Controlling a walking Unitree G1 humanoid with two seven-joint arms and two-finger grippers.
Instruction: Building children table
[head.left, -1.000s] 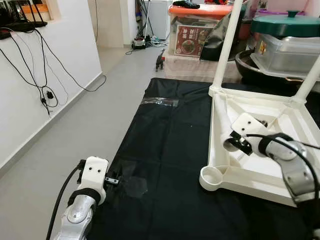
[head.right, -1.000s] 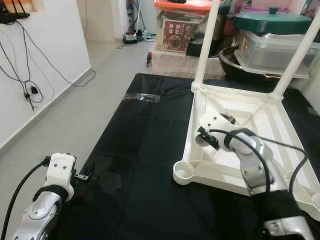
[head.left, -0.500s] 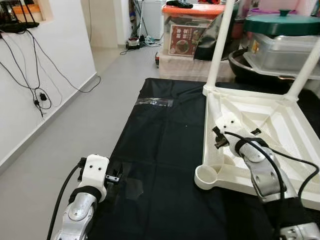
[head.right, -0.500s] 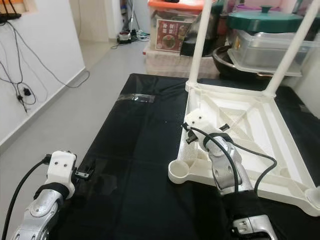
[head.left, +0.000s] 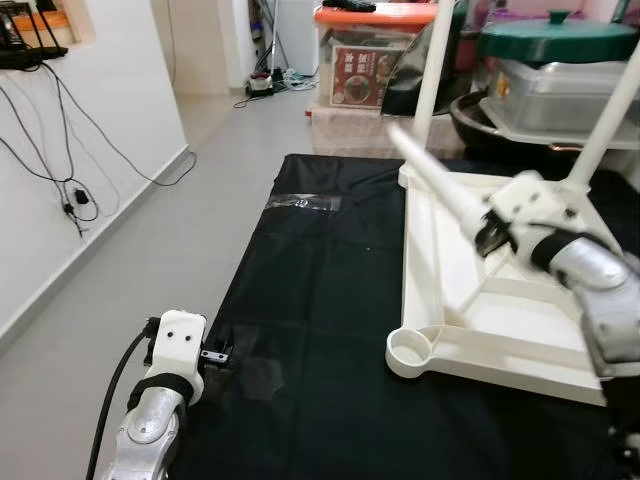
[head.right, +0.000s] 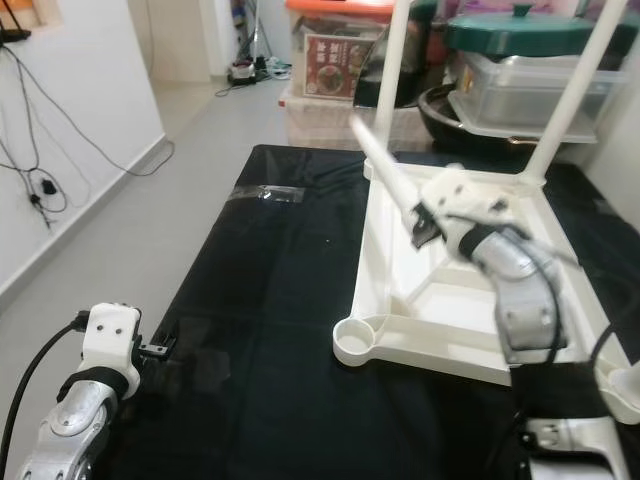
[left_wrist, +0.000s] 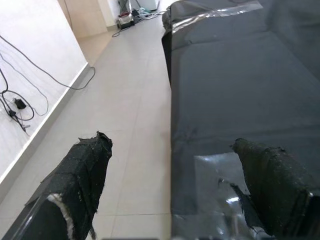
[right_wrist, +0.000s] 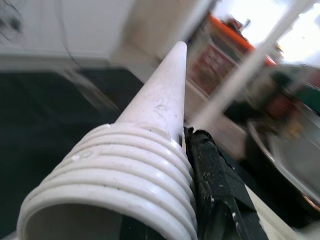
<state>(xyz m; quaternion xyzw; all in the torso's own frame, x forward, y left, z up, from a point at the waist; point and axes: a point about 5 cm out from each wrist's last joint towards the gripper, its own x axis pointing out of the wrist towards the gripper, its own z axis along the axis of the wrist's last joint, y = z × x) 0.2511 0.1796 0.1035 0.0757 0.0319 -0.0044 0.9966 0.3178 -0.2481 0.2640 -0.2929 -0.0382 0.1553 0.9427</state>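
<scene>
The right gripper (head.right: 425, 226) clamps a loose white table leg (head.left: 432, 177) near its threaded end, held in the air over the upturned tabletop (head.left: 520, 330). Two legs stand fitted at the far corners—the near socket (head.left: 409, 349) waits empty. The left gripper (left_wrist: 175, 195), fingers spread, idles at the black mat (head.left: 320, 300) edge.

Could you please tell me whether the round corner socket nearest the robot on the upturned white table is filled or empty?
Empty. The round white plastic socket shows an open hollow; the loose white leg is in the right claw.
</scene>
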